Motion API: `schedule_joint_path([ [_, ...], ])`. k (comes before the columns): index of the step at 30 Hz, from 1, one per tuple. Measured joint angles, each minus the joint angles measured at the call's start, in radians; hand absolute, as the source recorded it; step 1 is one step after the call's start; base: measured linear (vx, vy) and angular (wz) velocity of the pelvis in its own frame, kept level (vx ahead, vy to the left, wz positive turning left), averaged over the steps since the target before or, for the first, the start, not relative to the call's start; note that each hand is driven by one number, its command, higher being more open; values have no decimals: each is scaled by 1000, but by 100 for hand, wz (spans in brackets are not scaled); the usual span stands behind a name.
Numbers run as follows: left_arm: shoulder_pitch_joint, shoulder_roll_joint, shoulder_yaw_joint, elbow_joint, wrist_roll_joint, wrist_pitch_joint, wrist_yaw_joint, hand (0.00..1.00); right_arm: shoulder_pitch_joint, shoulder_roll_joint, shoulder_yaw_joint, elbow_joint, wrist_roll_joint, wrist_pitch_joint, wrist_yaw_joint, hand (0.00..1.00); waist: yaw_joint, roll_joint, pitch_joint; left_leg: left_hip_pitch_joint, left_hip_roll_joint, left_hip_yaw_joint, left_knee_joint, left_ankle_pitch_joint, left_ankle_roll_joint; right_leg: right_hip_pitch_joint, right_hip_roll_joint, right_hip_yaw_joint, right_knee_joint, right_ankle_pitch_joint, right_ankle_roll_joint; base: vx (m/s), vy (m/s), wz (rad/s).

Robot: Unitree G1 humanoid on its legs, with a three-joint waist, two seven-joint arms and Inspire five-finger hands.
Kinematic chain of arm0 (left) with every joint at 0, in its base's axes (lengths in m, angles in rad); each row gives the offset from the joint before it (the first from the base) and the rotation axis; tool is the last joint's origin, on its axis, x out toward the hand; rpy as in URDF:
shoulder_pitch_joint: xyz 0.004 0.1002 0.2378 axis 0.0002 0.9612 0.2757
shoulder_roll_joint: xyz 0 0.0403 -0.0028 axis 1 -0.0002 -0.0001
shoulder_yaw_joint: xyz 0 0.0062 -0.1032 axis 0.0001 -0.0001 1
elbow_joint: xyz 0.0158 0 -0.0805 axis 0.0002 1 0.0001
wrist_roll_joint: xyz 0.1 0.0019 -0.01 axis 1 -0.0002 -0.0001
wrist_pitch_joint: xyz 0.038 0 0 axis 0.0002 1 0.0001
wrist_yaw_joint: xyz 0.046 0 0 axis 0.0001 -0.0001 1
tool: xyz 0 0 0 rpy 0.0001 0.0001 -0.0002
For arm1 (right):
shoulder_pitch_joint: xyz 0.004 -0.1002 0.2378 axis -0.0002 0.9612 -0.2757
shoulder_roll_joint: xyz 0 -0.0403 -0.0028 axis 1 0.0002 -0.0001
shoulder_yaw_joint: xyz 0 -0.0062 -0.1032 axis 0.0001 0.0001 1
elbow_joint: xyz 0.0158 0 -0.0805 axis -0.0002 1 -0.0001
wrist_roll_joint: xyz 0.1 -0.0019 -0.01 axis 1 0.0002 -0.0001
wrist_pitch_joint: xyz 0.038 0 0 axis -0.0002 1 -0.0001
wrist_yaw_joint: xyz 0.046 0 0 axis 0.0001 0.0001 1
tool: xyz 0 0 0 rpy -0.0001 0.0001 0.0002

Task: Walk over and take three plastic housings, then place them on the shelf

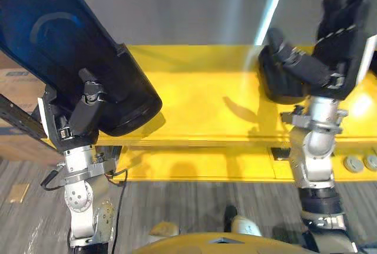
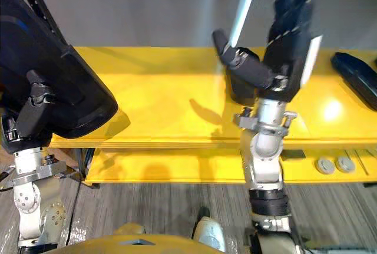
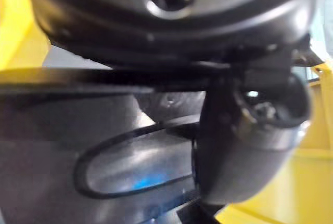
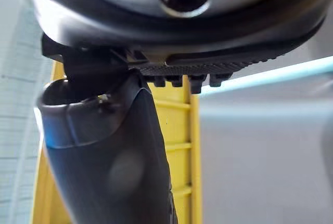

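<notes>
**A:** What is the left hand (image 1: 79,118) doing?

**B:** It is sitting at the lower left of the head views and gripping the big black housing (image 1: 70,48). Its thumb is pressing down on the glossy top face. The rest of its fingers are lying under the housing, out of sight. The housing is filling the upper left and hanging over the left end of the yellow shelf (image 1: 200,106).

**A:** And the right hand (image 1: 339,48)?

**B:** It is standing upright at the upper right on a raised forearm. Its fingers (image 1: 347,0) are pointing straight up and lying close together, and its thumb is sticking out toward the frame's centre. It is gripping nothing.

**A:** Is it touching anything?

**B:** A smaller black housing (image 1: 275,86) is resting on the shelf just behind the thumb. I cannot tell whether the two are touching, because the thumb is covering part of it.

**A:** Any other housings?

**B:** A flat black housing (image 2: 358,77) is lying on the shelf at the far right, cut off by the frame edge.
</notes>
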Motion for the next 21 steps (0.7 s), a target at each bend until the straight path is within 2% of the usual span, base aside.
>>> schedule_joint_path([
  [3, -3, -1, -12, 0, 4, 32, -26, 0, 34, 6, -67, -26, 29, 0, 29, 100, -17, 4, 1, 16, 40, 87, 3, 48, -17, 60, 19, -55, -23, -13, -24, 170, -248, 45],
  [6, -11, -1, -24, 0, 14, 64, -38, 0, 85, 6, -87, -34, 88, 4, 60, 100, -35, 10, 4, 10, 45, 128, 77, 74, -33, 134, 16, -70, -73, -9, -22, 103, -74, 22],
  [7, -21, 0, -28, 3, 19, 76, -52, 0, 116, 8, -104, -62, 112, 8, 68, 100, -38, 5, 6, -10, 41, 144, 105, 59, -21, 162, -10, -81, -106, 4, -18, 47, 49, 27],
  [8, -32, 7, -43, 4, 19, 76, -63, 0, 137, 14, -122, -84, 120, 8, 71, 100, -44, 5, 6, -18, 41, 180, 53, 49, -7, 174, -29, -93, -123, 12, -9, -4, 96, 41],
  [9, -51, 7, -67, 3, 19, 76, -80, 0, 152, 16, -143, -98, 119, 6, 69, 100, -56, 12, 6, -34, 48, 218, -39, 74, 0, 177, -52, -108, -134, 21, 7, -34, 151, 36],
  [10, -69, 10, -90, 4, 19, 77, -98, 0, 165, 18, -160, -98, 119, 6, 63, 100, -62, 29, 3, -37, 44, 248, -74, 159, -36, 181, -70, -110, -142, 32, 25, -33, 177, 22],
  [11, -79, 16, -103, 3, 19, 77, -105, 0, 177, 27, -159, -100, 119, 6, 58, 100, -63, 28, 0, -34, 25, 253, -81, 163, -30, 182, -86, -106, -148, 40, 36, -31, 210, 5],
  [12, -105, 29, -122, 2, 18, 77, -114, 0, 200, 39, -156, -102, 119, 5, 55, 100, -66, 18, 5, -34, -8, 259, -90, 167, -19, 183, -108, -95, -165, 55, 57, -23, 159, -1],
  [15, -124, 60, -133, -9, 19, 109, -137, 0, 242, 89, -126, -103, 120, 9, 61, 100, -80, -11, 19, -20, -54, 293, -108, 172, 0, 181, -149, -72, -189, 84, 73, -41, 198, -13],
  [19, -123, 72, -139, -15, 20, 158, -167, 0, 287, 106, -102, -111, 119, 51, 73, 100, -91, -28, 25, -5, -60, 331, -109, 162, 6, 180, -149, -38, -212, 104, 75, 1, 77, -28],
  [21, -123, 98, -162, -26, 25, 199, -177, 0, 316, 106, -102, -135, 120, 85, 84, 100, -111, -28, 25, -5, -49, 345, -111, 153, 3, 181, -137, -29, -229, 108, 72, 1, -24, -18],
])
